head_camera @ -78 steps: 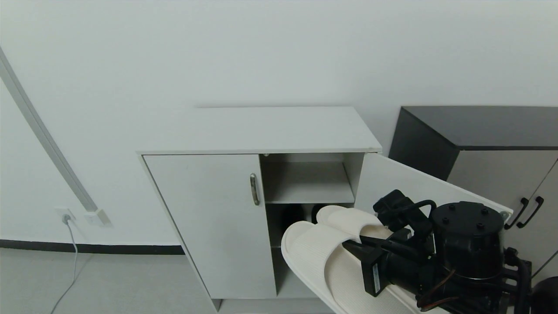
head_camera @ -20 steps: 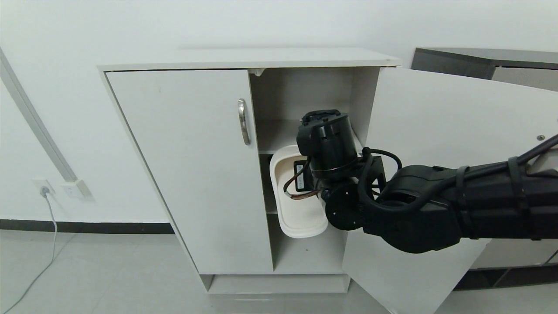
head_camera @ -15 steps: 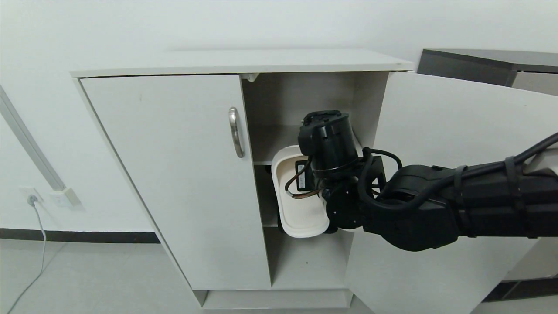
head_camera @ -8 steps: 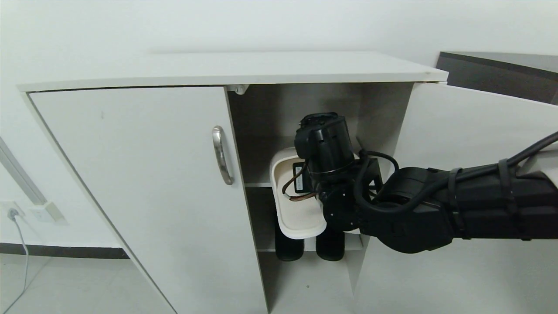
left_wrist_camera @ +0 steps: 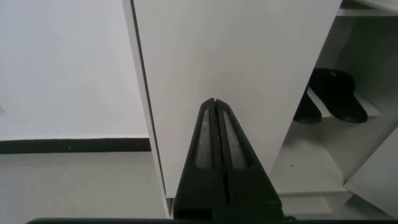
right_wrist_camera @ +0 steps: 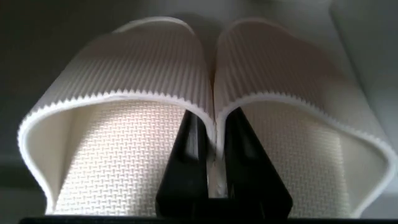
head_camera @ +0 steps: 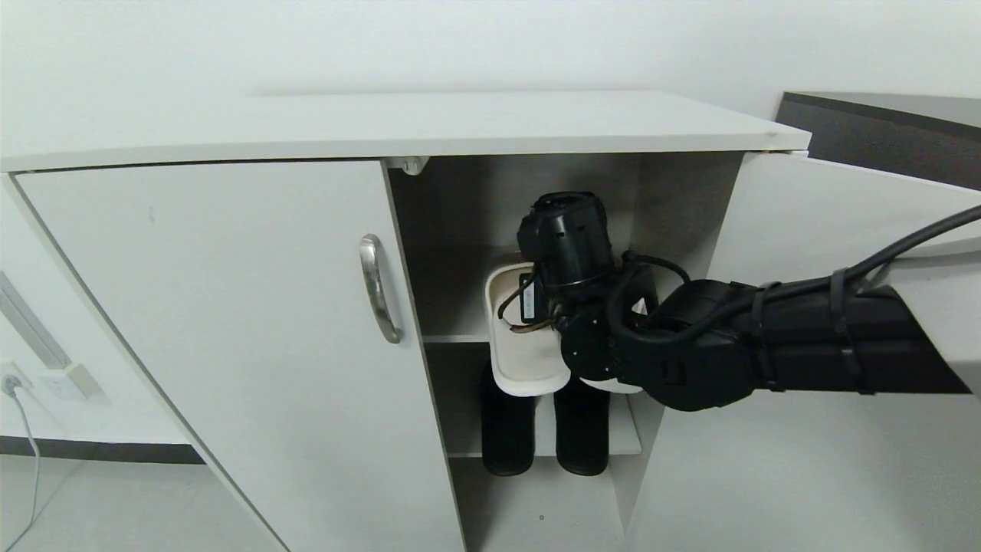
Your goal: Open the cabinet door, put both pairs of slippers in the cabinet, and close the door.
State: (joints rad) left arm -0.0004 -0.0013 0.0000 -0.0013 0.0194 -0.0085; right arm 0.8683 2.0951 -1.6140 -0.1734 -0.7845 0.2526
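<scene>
The white cabinet has its right door swung open and its left door closed. My right arm reaches into the open half at the level of the upper shelf. The pair of white slippers hangs partly over that shelf's front edge. My right gripper is shut on the white slippers, pinching their touching inner walls together. A pair of black slippers lies on the shelf below, heels outward. My left gripper is shut and empty, low in front of the closed left door.
A metal handle sits on the closed left door. The open door stands on the right beside my arm. A dark cabinet is at the far right. A wall socket with a cable is at the lower left. The cabinet's bottom compartment is bare.
The camera has come closer to the cabinet. My right arm has carried the white slippers from outside into the cabinet and further in over the upper shelf. The black slippers have come more fully into view.
</scene>
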